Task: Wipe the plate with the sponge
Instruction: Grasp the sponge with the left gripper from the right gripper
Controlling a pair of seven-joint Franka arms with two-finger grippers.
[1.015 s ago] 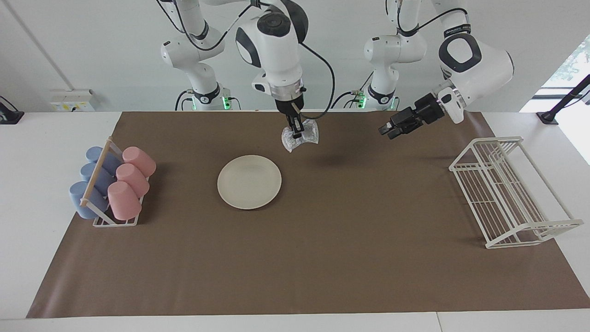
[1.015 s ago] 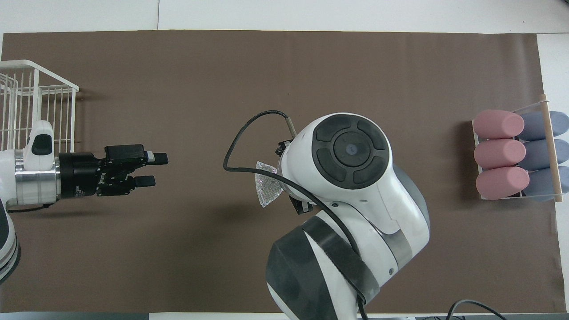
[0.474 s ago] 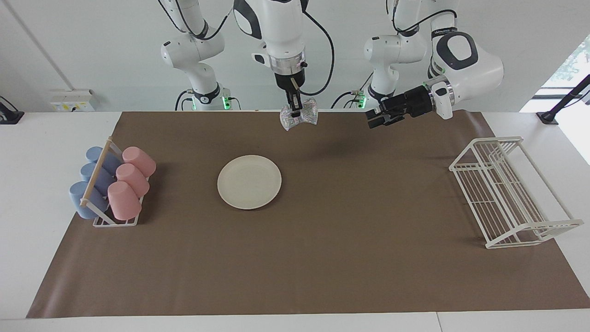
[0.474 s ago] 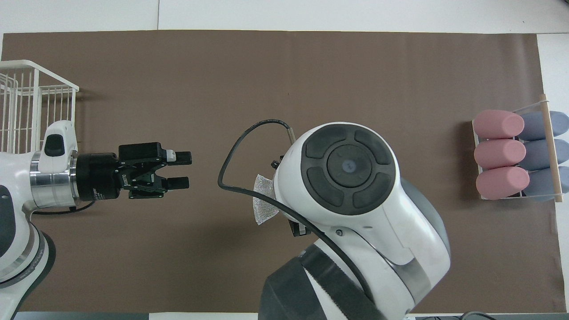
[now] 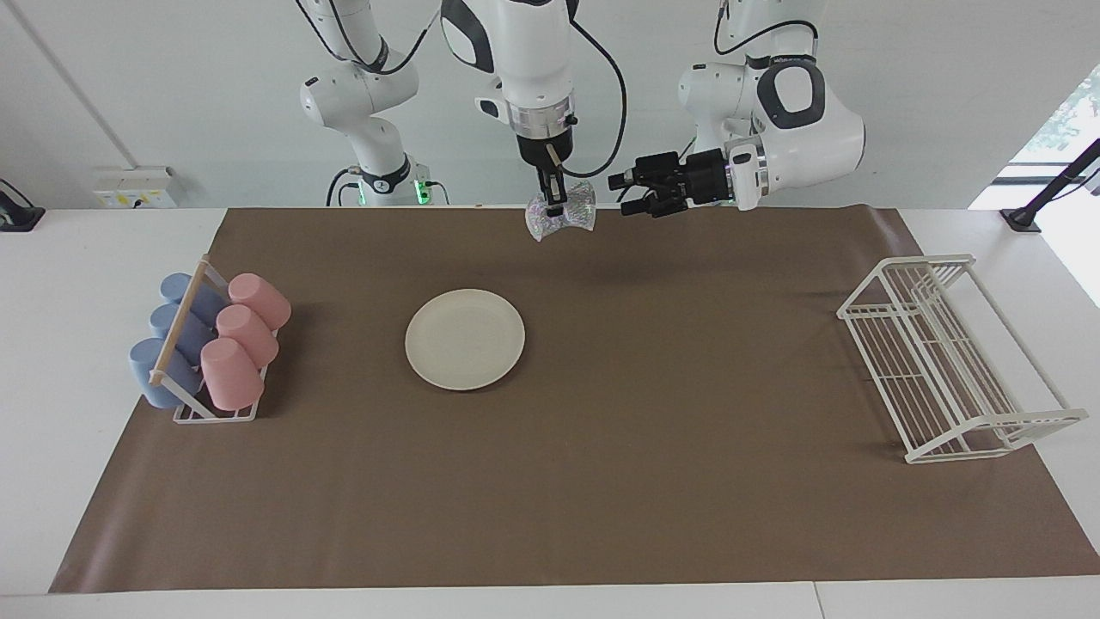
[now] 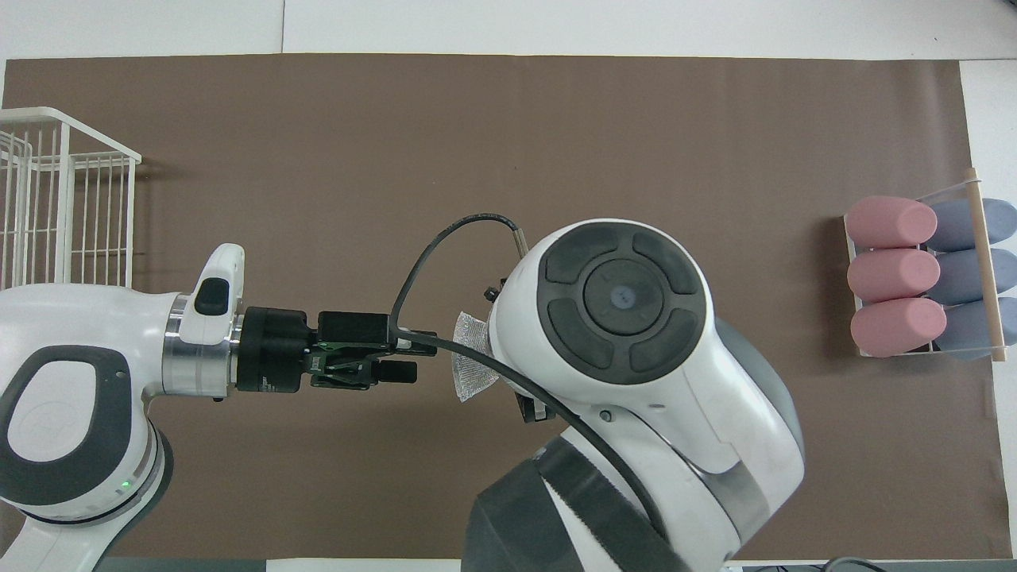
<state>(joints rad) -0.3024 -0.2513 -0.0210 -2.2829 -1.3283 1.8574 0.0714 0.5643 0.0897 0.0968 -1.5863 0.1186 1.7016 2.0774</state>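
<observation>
In the facing view, 1 cup rack (image 5: 210,344) toward the right arm's end of the table (image 5: 601,481) holds 3 blue and 3 pink cups. Next lies the 1 plate (image 5: 465,339), bare. Above the table's robot-side edge, the right claw (image 5: 553,205) grips the 1 sponge (image 5: 563,217), raised higher than 1 second ago. The left claw (image 5: 620,194), open, has swept in beside the sponge, so a handover looks likely and wiping waits. Last stands 1 wire rack (image 5: 945,361).
</observation>
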